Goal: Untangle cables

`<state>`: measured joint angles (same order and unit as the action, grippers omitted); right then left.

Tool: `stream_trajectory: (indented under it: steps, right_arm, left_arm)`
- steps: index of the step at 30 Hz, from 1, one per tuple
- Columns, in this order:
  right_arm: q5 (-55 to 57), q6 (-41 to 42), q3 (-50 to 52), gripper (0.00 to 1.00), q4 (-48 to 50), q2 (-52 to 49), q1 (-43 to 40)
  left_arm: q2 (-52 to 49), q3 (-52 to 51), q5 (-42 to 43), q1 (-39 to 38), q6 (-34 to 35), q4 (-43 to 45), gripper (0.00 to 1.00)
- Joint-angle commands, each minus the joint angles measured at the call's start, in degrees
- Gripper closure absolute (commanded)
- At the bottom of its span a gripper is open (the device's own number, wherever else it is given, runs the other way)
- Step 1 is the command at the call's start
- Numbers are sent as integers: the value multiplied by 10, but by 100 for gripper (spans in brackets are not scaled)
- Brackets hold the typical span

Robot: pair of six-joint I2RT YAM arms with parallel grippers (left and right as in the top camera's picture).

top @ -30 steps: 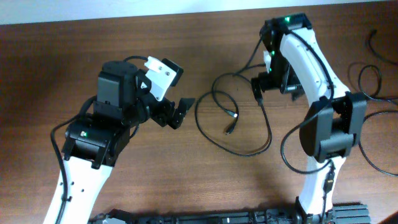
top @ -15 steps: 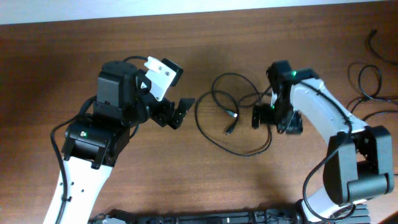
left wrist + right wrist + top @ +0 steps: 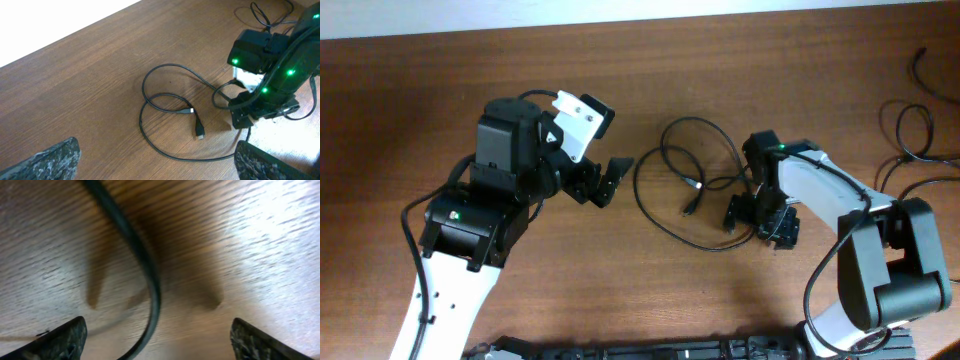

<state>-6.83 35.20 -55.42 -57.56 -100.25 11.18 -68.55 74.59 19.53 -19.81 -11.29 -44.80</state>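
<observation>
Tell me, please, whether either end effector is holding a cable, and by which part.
Nothing is held. The left end effector is open and empty; the right end effector is open, the cable lying between its fingers.

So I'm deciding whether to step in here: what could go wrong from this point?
1. The right hand is open astride the thin cable, close to the table; closing may scrape the wood or miss it.
2. The left hand is open and holds nothing, so a pull may drag the whole loop or tighten its crossing near the plug instead of opening it.
</observation>
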Motion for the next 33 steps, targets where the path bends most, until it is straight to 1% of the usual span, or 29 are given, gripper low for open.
stream_trajectory:
  steps: [1, 3, 6, 8, 12, 15, 18, 20, 23, 25, 27, 29, 31, 33]
  right_arm:
    - [-2, 28, 15, 13, 20, 3, 36]
    - [-1, 38, 24, 13, 35, 3, 54]
    - [0, 75, 41, 14, 58, 3, 76]
    - [0, 103, 56, 18, 79, 3, 89]
    - [0, 118, 66, 38, 90, 3, 98]
    - [0, 118, 66, 47, 94, 3, 98]
    - [0, 118, 66, 59, 100, 3, 98]
    - [-1, 118, 66, 64, 108, 3, 98]
    - [-1, 118, 66, 81, 128, 3, 97]
    - [-1, 118, 65, 86, 138, 3, 94]
    - [0, 116, 61, 87, 150, 3, 80]
    - [-1, 116, 52, 96, 160, 3, 59]
    - [0, 113, 35, 96, 166, 3, 31]
    - [-1, 81, 7, 96, 172, 3, -5]
  left_arm:
    - [8, 4, 8, 1, 3, 1, 1]
    - [8, 4, 8, 1, 3, 1, 1]
    - [8, 4, 8, 1, 3, 1, 1]
    - [8, 4, 8, 1, 3, 1, 1]
    - [8, 4, 8, 1, 3, 1, 1]
    - [8, 4, 8, 1, 3, 1, 1]
    - [8, 4, 8, 1, 3, 1, 1]
    - [8, 4, 8, 1, 3, 1, 1]
    - [8, 4, 8, 1, 3, 1, 1]
    - [8, 4, 8, 1, 3, 1, 1]
    - [8, 4, 8, 1, 3, 1, 1]
    - [8, 4, 8, 1, 3, 1, 1]
    - [8, 4, 8, 1, 3, 1, 1]
    - [8, 4, 8, 1, 3, 1, 1]
